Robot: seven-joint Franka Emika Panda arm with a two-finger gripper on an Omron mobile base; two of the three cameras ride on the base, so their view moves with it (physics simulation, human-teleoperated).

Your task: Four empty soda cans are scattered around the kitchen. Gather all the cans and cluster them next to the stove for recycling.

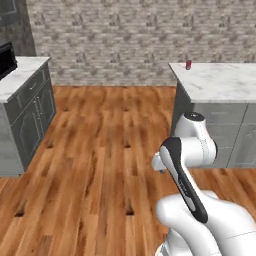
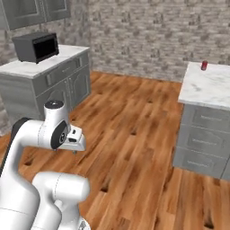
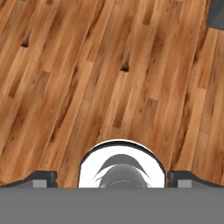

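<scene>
Soda can: one small red can (image 1: pixel 188 64) stands upright on the white marble counter (image 1: pixel 220 82) at the right, long axis vertical, close to that counter's far left corner; in the right base view it (image 2: pixel 204 65) sits near the far edge of the same top (image 2: pixel 206 90).
Can's surroundings: bare marble around it, nothing touching it; brick-pattern wall (image 1: pixel 125 35) behind.
Counter base: grey panelled drawers (image 2: pixel 202 139) face the open floor below the can's counter.
Floor: wood planks (image 1: pixel 100 150) lie open between the two counters, with nothing on them between the robot and the can's counter.
Left counter: a second marble top on grey cabinets (image 1: pixel 30 115) stands across the floor, well apart from the can.
Microwave: a black box (image 2: pixel 36 46) rests on that left counter, beneath grey upper cabinets (image 2: pixel 31 11); its edge (image 1: pixel 6 60) shows at the left border of the left base view.
Arm: the white arm (image 1: pixel 187 150) is folded near its base, well short of the can's counter.
Gripper: its two dark fingertips (image 3: pixel 41 178) sit wide apart at the bottom of the hand view, over bare floor (image 3: pixel 109 78), with nothing between them.
Hand view corner: a dark grey patch (image 3: pixel 215 13) at the top right; what it belongs to cannot be told.
</scene>
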